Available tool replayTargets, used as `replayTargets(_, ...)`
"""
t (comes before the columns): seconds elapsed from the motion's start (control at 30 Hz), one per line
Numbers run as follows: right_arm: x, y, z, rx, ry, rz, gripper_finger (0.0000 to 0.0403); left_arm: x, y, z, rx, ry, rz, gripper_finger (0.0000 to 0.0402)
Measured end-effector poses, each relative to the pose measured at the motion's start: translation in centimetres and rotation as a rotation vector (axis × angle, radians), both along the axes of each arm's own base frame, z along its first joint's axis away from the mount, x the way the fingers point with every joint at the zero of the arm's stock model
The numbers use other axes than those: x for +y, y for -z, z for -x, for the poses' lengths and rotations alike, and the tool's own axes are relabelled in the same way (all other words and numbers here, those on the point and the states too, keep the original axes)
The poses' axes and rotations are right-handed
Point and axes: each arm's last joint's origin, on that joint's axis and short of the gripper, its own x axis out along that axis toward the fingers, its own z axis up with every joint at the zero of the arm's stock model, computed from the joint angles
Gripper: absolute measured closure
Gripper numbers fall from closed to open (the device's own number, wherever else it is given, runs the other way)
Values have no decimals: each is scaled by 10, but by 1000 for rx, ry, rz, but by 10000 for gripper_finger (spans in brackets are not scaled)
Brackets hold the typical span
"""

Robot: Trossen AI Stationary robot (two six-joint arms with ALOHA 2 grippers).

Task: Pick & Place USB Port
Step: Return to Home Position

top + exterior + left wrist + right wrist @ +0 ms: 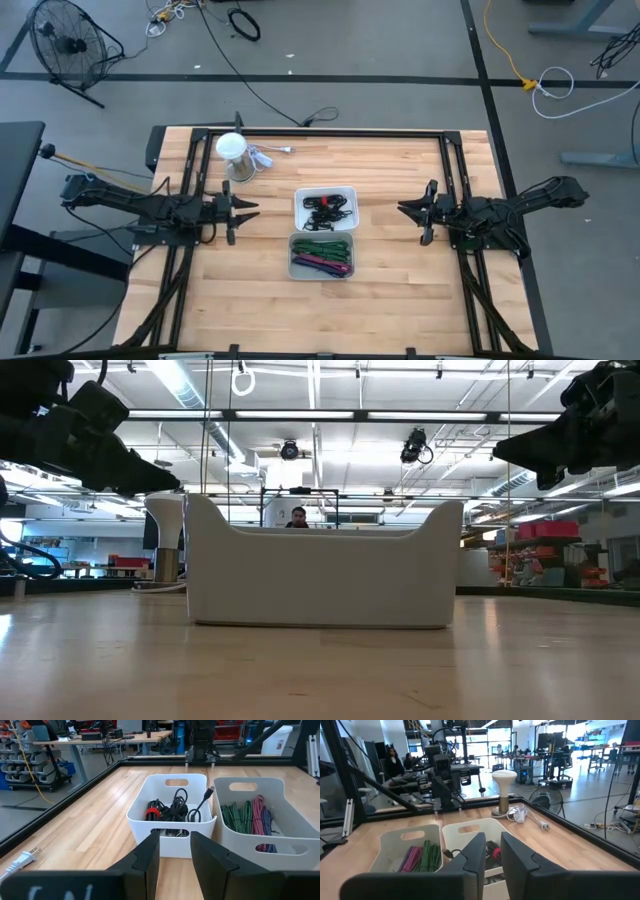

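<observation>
Charger cables [328, 208], where?
— Black in white container [298, 210], green and pink in gray container [292, 258], mid-surface.
— Nearer which arm?
— Neither; midway between left fingers [147, 855] and right fingers [517, 857], both pairs slightly parted, empty, raised, pointing inward.

Wooden table [400, 290]: white bin [298, 210] mid-table, gray bin [292, 258] just beside it, lamp [232, 150] and plug [278, 151] near one corner.

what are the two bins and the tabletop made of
The white container looks like moulded plastic: smooth matte walls, rounded corners, a cut-out handle slot. The gray container seems to be the same plastic, with the same moulded shape. The table is wood, probably butcher block: visible grain, joined strips, slight sheen.
</observation>
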Motion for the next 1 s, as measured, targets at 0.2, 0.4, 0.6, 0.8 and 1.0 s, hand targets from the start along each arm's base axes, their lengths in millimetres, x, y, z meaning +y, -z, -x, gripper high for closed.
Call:
replayTargets(0.2,0,0,0,0,0,0,344,0,0,2,-22,1,4,287)
replayTargets(0.4,-1,-4,4,-46,3,-13,344,4,5,7,-18,-20,5,287)
replayTargets(0.6,-6,-15,13,-171,20,-47,344,8,-4,13,-124,-50,22,287)
replayTargets(0.8,-13,-23,20,-268,80,-64,344,14,-17,23,-286,-98,41,287)
replayTargets(1.0,-18,-24,20,-285,135,-58,344,20,-22,24,-337,-158,37,287)
